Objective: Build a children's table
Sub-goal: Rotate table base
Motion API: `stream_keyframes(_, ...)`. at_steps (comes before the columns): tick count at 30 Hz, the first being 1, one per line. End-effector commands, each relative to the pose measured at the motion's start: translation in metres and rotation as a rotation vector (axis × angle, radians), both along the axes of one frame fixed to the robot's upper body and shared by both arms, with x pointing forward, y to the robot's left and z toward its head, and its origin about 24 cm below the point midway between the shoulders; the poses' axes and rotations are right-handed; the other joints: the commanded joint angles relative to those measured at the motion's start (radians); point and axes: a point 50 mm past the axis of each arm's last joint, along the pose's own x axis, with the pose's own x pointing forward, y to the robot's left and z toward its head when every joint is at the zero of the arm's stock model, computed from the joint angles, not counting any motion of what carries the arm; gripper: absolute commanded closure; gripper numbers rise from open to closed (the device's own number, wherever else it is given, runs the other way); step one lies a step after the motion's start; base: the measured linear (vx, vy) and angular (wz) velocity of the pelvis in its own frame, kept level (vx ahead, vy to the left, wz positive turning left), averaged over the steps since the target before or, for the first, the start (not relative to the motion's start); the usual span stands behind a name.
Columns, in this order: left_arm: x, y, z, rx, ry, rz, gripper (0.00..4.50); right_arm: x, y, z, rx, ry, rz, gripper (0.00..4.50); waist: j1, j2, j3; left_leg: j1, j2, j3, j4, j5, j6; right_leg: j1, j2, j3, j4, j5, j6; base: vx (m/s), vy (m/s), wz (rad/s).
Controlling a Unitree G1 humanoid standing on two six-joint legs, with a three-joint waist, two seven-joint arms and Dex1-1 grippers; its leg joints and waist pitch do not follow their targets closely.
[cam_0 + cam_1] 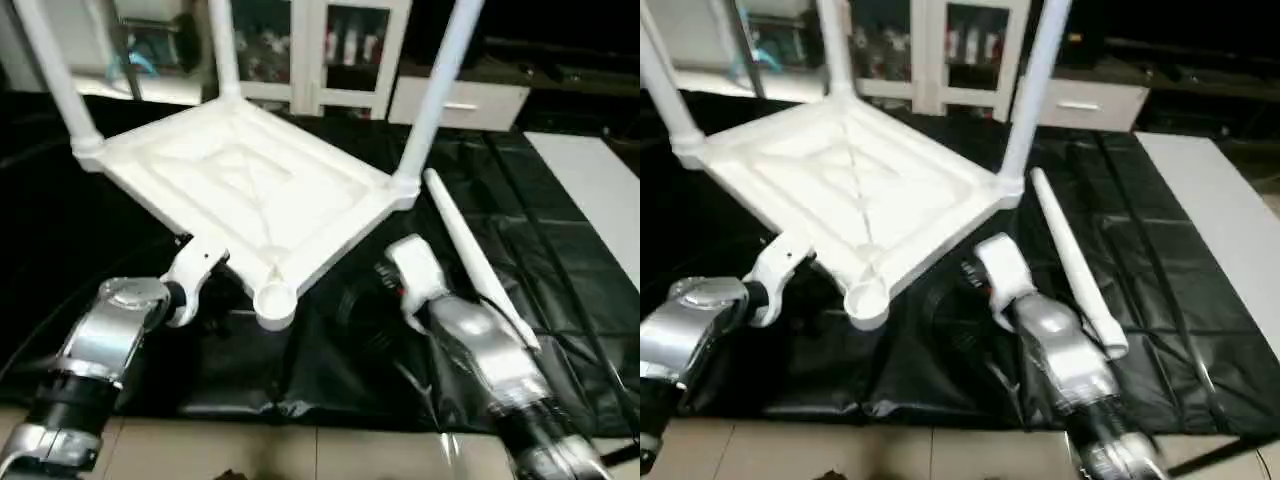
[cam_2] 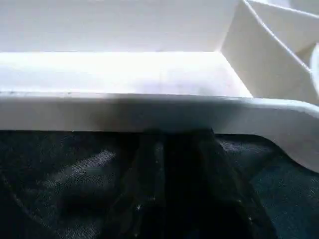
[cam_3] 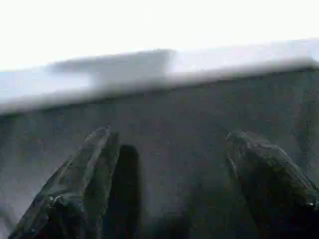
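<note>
The children's table top (image 1: 240, 185) lies ribbed side up on the black cloth, its near corner lifted a little. Three white legs stand in its sockets, at the left (image 1: 55, 75), the back (image 1: 225, 50) and the right (image 1: 440, 80). The near corner socket (image 1: 273, 298) holds nothing. A loose leg (image 1: 475, 255) lies on the cloth right of the top. My left gripper (image 1: 186, 245) rests against the top's near left rim (image 2: 149, 112). My right gripper (image 3: 170, 135) is open and holds nothing, low over the cloth, pointing at the top's near right rim (image 3: 199, 62).
Black cloth (image 1: 560, 300) covers the work table, creased near the front edge. A flat white panel (image 1: 595, 190) lies at the far right. White cabinets (image 1: 340, 60) stand behind the table. Tan floor (image 1: 300, 455) shows past the front edge.
</note>
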Motion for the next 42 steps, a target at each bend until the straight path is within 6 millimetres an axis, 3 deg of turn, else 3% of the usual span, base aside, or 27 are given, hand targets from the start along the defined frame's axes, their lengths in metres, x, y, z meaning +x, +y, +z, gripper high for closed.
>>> stream_keyframes(1,-0.005,-0.003,-0.004,0.002,0.031,-0.029,3.59,0.007,0.003,0.003,0.015,-0.022,0.004,0.78,-0.004,0.014,-0.066,0.007,0.025,-0.01,-0.072,-0.242,-0.028,0.043,-0.066,0.048,-0.068,-0.209,-0.19,0.0,0.0,0.0)
stream_keyframes(2,-0.006,-0.002,-0.005,0.003,0.038,-0.032,3.59,0.011,0.009,0.005,0.013,-0.028,0.015,0.78,-0.003,0.024,-0.065,0.008,0.025,-0.011,-0.073,-0.231,-0.029,0.042,-0.065,0.048,-0.064,-0.199,-0.198,0.0,0.0,0.0)
stream_keyframes(3,-0.01,-0.002,-0.006,0.002,0.048,-0.037,3.59,0.02,0.019,0.005,-0.01,-0.034,0.04,0.78,-0.002,0.017,-0.066,0.007,0.026,-0.011,-0.073,-0.222,-0.03,0.043,-0.066,0.047,-0.059,-0.186,-0.204,0.0,0.0,0.0)
stream_keyframes(4,-0.01,-0.002,-0.006,0.002,0.048,-0.037,3.59,0.02,0.019,0.005,-0.01,-0.034,0.04,0.78,-0.006,0.022,-0.062,0.008,0.025,-0.009,-0.075,-0.238,-0.033,0.041,-0.062,0.047,-0.063,-0.196,-0.21,0.0,0.0,0.0)
stream_keyframes(5,-0.013,-0.003,-0.007,-0.002,0.053,-0.042,3.59,0.027,0.027,0.005,-0.024,-0.024,0.055,0.78,-0.004,0.01,-0.063,0.009,0.028,-0.008,-0.074,-0.24,-0.033,0.041,-0.065,0.047,-0.062,-0.195,-0.21,0.0,0.0,0.0)
stream_keyframes(6,-0.015,-0.004,-0.007,-0.003,0.056,-0.047,3.59,0.029,0.031,0.004,-0.034,-0.019,0.064,0.78,-0.008,0.018,-0.064,0.008,0.026,-0.011,-0.075,-0.241,-0.039,0.043,-0.064,0.047,-0.057,-0.193,-0.215,0.0,0.0,0.0)
stream_keyframes(7,-0.017,-0.007,-0.007,-0.013,0.057,-0.056,3.59,0.032,0.034,0.003,-0.042,-0.017,0.075,0.78,-0.008,0.003,-0.062,0.009,0.027,-0.006,-0.074,-0.237,-0.034,0.042,-0.063,0.048,-0.061,-0.186,-0.213,0.0,0.0,0.0)
stream_keyframes(10,-0.018,-0.014,-0.007,-0.029,0.043,-0.081,3.59,0.035,0.037,0.003,-0.06,-0.019,0.079,0.78,-0.006,0.01,-0.063,0.009,0.028,-0.006,-0.074,-0.222,-0.029,0.042,-0.067,0.049,-0.057,-0.176,-0.213,0.0,0.0,0.0)
stream_keyframes(11,-0.018,-0.019,-0.006,-0.035,0.036,-0.091,3.59,0.037,0.038,0.003,-0.062,-0.021,0.078,0.78,-0.006,0.011,-0.062,0.009,0.027,-0.006,-0.075,-0.225,-0.03,0.042,-0.065,0.049,-0.058,-0.178,-0.21,0.0,0.0,0.0)
stream_keyframes(12,-0.018,-0.031,-0.006,-0.057,0.021,-0.126,3.59,0.04,0.037,0.004,-0.064,-0.028,0.07,0.78,-0.005,0.004,-0.063,0.009,0.027,-0.005,-0.074,-0.225,-0.028,0.042,-0.066,0.049,-0.056,-0.184,-0.21,0.0,0.0,0.0)
stream_keyframes(13,-0.018,-0.031,-0.006,-0.057,0.021,-0.126,3.59,0.04,0.037,0.004,-0.064,-0.028,0.07,0.78,-0.003,0.007,-0.062,0.011,0.027,-0.005,-0.074,-0.232,-0.03,0.041,-0.067,0.049,-0.059,-0.198,-0.206,0.0,0.0,0.0)
stream_keyframes(17,-0.016,-0.074,-0.003,-0.138,-0.006,-0.229,3.59,0.044,0.032,0.008,-0.04,-0.057,0.057,0.78,-0.001,0.015,-0.062,0.015,0.027,-0.003,-0.072,-0.253,-0.036,0.039,-0.064,0.05,-0.061,-0.198,-0.2,0.0,0.0,0.0)
stream_keyframes(18,-0.015,-0.086,-0.002,-0.164,-0.006,-0.264,3.59,0.043,0.029,0.008,-0.035,-0.067,0.061,0.78,-0.001,0.011,-0.063,0.011,0.027,-0.003,-0.073,-0.246,-0.034,0.042,-0.064,0.049,-0.06,-0.188,-0.2,0.0,0.0,0.0)
stream_keyframes(19,-0.015,-0.091,-0.001,-0.172,-0.009,-0.277,3.59,0.042,0.028,0.008,-0.031,-0.072,0.064,0.78,0.0,0.023,-0.065,0.011,0.027,-0.005,-0.072,-0.241,-0.037,0.043,-0.064,0.049,-0.057,-0.174,-0.2,0.0,0.0,0.0)
stream_keyframes(20,-0.014,-0.096,0.0,-0.177,-0.016,-0.293,3.59,0.041,0.025,0.008,-0.024,-0.081,0.071,0.78,-0.002,0.013,-0.067,0.007,0.026,-0.003,-0.069,-0.224,-0.032,0.047,-0.062,0.048,-0.056,-0.143,-0.203,0.0,0.0,0.0)
stream_keyframes(21,-0.014,-0.099,0.0,-0.178,-0.02,-0.299,3.59,0.04,0.024,0.007,-0.021,-0.086,0.075,0.78,-0.002,0.019,-0.068,0.006,0.024,-0.002,-0.067,-0.207,-0.026,0.048,-0.061,0.048,-0.054,-0.108,-0.207,0.0,0.0,0.0)
stream_keyframes(22,-0.014,-0.099,0.0,-0.178,-0.021,-0.3,3.59,0.04,0.024,0.007,-0.02,-0.088,0.076,0.78,-0.005,0.013,-0.071,-0.001,0.023,-0.004,-0.066,-0.181,-0.018,0.056,-0.062,0.047,-0.048,-0.078,-0.216,0.0,0.0,0.0)
stream_keyframes(24,-0.012,-0.106,-0.001,-0.168,-0.037,-0.32,3.59,0.036,0.015,0.01,0.009,-0.111,0.076,0.78,-0.011,0.022,-0.072,-0.003,0.02,-0.003,-0.06,-0.149,-0.001,0.059,-0.059,0.048,-0.048,-0.022,-0.225,0.0,0.0,0.0)
stream_keyframes(26,-0.011,-0.108,-0.002,-0.164,-0.039,-0.326,3.59,0.033,0.01,0.012,0.019,-0.126,0.075,0.78,-0.018,0.019,-0.075,-0.007,0.021,-0.004,-0.06,-0.137,0.013,0.064,-0.061,0.047,-0.045,-0.011,-0.24,0.0,0.0,0.0)
stream_keyframes(27,-0.011,-0.11,-0.002,-0.164,-0.043,-0.335,3.59,0.025,-0.008,0.023,0.024,-0.179,0.058,0.78,-0.015,0.033,-0.07,0.0,0.022,-0.002,-0.058,-0.144,0.014,0.059,-0.056,0.048,-0.054,-0.017,-0.229,0.0,0.0,0.0)
stream_keyframes(28,-0.011,-0.11,-0.002,-0.164,-0.043,-0.335,3.59,0.025,-0.008,0.023,0.024,-0.179,0.058,0.78,-0.016,0.021,-0.073,-0.003,0.023,-0.004,-0.057,-0.131,0.021,0.066,-0.054,0.049,-0.047,0.006,-0.227,0.0,0.0,0.0)
stream_keyframes(29,-0.012,-0.106,0.0,-0.165,-0.05,-0.328,3.59,0.018,-0.021,0.035,0.021,-0.219,0.036,0.78,-0.017,0.021,-0.072,-0.001,0.023,-0.003,-0.058,-0.135,0.026,0.063,-0.054,0.049,-0.049,-0.003,-0.231,0.0,0.0,0.0)
stream_keyframes(31,-0.014,-0.101,0.001,-0.163,-0.057,-0.323,3.59,0.016,-0.027,0.042,0.025,-0.234,0.018,0.78,-0.018,0.025,-0.065,-0.005,0.021,-0.005,-0.061,-0.157,0.03,0.065,-0.054,0.049,-0.057,-0.068,-0.216,0.0,0.0,0.0)
stream_keyframes(32,-0.016,-0.097,0.003,-0.16,-0.065,-0.322,3.59,0.014,-0.031,0.048,0.029,-0.243,0.0,0.78,-0.02,0.033,-0.063,-0.003,0.023,-0.006,-0.061,-0.175,0.024,0.061,-0.057,0.05,-0.061,-0.128,-0.212,0.0,0.0,0.0)
stream_keyframes(36,-0.025,-0.082,0.015,-0.202,-0.088,-0.313,3.54,0.014,-0.048,0.069,0.08,-0.237,-0.077,0.5,-0.027,0.037,-0.054,0.007,0.024,-0.006,-0.066,-0.246,0.001,0.047,-0.047,0.051,-0.074,-0.242,-0.193,0.0,0.0,0.0)
stream_keyframes(40,-0.039,-0.07,0.025,-0.243,-0.079,-0.334,3.54,0.019,-0.072,0.077,-0.002,-0.161,-0.207,0.16,-0.027,0.034,-0.053,0.007,0.022,-0.006,-0.067,-0.258,-0.01,0.044,-0.047,0.05,-0.078,-0.292,-0.178,0.0,0.0,0.0)
stream_keyframes(42,-0.044,-0.067,0.03,-0.269,-0.077,-0.348,3.54,0.023,-0.086,0.08,-0.051,-0.098,-0.296,0.07,-0.026,0.037,-0.054,0.006,0.02,-0.009,-0.068,-0.236,-0.019,0.046,-0.044,0.049,-0.071,-0.267,-0.182,0.0,0.0,0.0)
